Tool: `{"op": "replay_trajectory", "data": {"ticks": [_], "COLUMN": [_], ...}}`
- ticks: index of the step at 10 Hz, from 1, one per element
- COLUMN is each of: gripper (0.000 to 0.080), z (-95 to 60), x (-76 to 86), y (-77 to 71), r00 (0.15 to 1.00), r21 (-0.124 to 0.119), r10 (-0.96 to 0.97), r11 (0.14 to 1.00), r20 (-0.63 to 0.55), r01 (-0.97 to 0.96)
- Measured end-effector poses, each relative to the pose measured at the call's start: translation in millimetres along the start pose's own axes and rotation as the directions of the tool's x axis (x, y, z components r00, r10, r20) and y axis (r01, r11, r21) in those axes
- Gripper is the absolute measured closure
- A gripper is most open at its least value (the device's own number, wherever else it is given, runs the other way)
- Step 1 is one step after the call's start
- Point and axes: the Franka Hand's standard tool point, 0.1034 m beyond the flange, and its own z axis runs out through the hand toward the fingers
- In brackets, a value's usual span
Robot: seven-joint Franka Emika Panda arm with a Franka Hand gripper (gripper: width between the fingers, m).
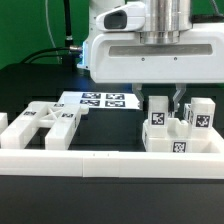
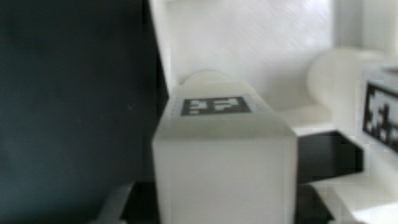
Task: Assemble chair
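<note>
The chair is still loose white tagged parts. In the exterior view a cut-out frame [image 1: 45, 122] lies at the left. At the right, two upright cube-ended legs [image 1: 158, 112] [image 1: 199, 113] stand by a low tagged block [image 1: 176, 141]. My gripper [image 1: 165, 100] hangs over that group with its fingers straddling the nearer leg. In the wrist view this leg [image 2: 217, 140], with a tag on its side, stands between my fingers [image 2: 118, 205]. A dark finger shows on each side, and the gripper [image 2: 217, 207] is closed on it. A second tagged part [image 2: 379, 110] stands beside it.
The marker board [image 1: 100, 100] lies flat behind the parts. A long plain white border rail [image 1: 110, 160] runs along the front. The other upright leg and the low block stand close to my fingers, leaving little room on that side. Green wall behind.
</note>
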Motion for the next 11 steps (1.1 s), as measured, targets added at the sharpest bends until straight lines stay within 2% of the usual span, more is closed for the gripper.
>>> {"op": "replay_trajectory", "data": {"ticks": [2,3,5,6,7,8,10,11], "gripper": [0.0512,0.0512,0.0512,0.0512,0.0512,0.0512,0.0512,0.0424], "z": [0.2,0.2,0.6,0.7,1.0,1.3,1.1,1.4], "x": [0.1,0.0,0.0,-0.5,-0.7,-0.2,0.3,0.0], "y": [1.1,1.9,3.5,4.5,5.5,6.9,7.3,6.2], "r00": [0.979,0.939,0.815,0.715,0.645,0.598,0.538,0.514], "r21": [-0.003,-0.004,-0.004,-0.007,-0.015,-0.013,-0.01,-0.011], "r10": [0.204,0.344,0.579,0.699,0.764,0.801,0.843,0.858], "r11": [0.979,0.939,0.815,0.715,0.645,0.598,0.538,0.514], "r20": [0.0,-0.001,-0.002,0.0,0.004,0.013,0.015,0.015], "r01": [-0.204,-0.344,-0.579,-0.699,-0.764,-0.801,-0.843,-0.858]}}
